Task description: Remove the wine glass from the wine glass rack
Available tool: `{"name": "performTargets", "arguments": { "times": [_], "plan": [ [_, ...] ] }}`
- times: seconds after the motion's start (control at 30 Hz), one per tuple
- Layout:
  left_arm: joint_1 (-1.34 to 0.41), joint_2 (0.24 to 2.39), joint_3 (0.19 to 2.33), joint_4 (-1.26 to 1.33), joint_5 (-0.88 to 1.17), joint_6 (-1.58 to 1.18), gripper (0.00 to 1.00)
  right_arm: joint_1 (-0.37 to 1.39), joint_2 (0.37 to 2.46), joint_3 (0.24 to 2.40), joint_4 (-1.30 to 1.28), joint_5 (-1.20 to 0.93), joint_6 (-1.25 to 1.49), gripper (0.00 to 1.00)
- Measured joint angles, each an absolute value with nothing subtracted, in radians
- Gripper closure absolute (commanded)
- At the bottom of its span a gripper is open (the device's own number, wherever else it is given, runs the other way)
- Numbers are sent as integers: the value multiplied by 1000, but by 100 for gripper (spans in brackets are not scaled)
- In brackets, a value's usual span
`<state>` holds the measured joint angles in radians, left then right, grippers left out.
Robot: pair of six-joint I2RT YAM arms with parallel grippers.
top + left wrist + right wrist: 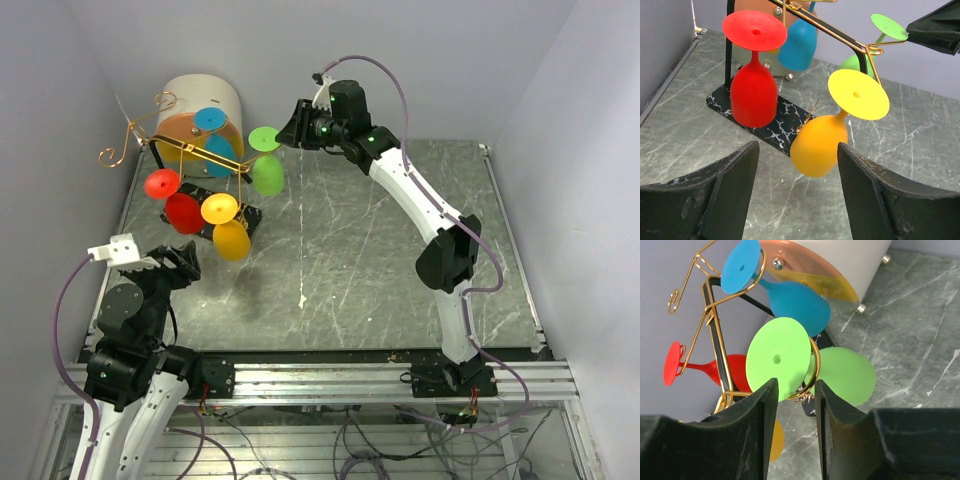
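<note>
The green wine glass [845,375] is hanging at the 3 o'clock end of the wine glass rack [832,31], its stem hiding behind its foot. The right gripper [795,387], narrowly parted, is flanking that foot's edge, though whether it is gripping I cannot tell. The left gripper [797,149] is gaping wide, empty.

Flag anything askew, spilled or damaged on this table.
Nothing spilled or broken. The yellow glass on the wine glass rack hangs straight, as does the red glass beside it.
</note>
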<state>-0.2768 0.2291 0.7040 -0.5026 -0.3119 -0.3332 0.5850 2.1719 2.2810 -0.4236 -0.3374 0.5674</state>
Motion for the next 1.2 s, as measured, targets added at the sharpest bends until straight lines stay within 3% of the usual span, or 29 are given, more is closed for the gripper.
{"name": "performTargets", "arguments": {
  "times": [1.2],
  "plan": [
    [-277,229,704,-502,-312,-333,25,601,2172,2281,-424,-250,515,66]
  ]
}}
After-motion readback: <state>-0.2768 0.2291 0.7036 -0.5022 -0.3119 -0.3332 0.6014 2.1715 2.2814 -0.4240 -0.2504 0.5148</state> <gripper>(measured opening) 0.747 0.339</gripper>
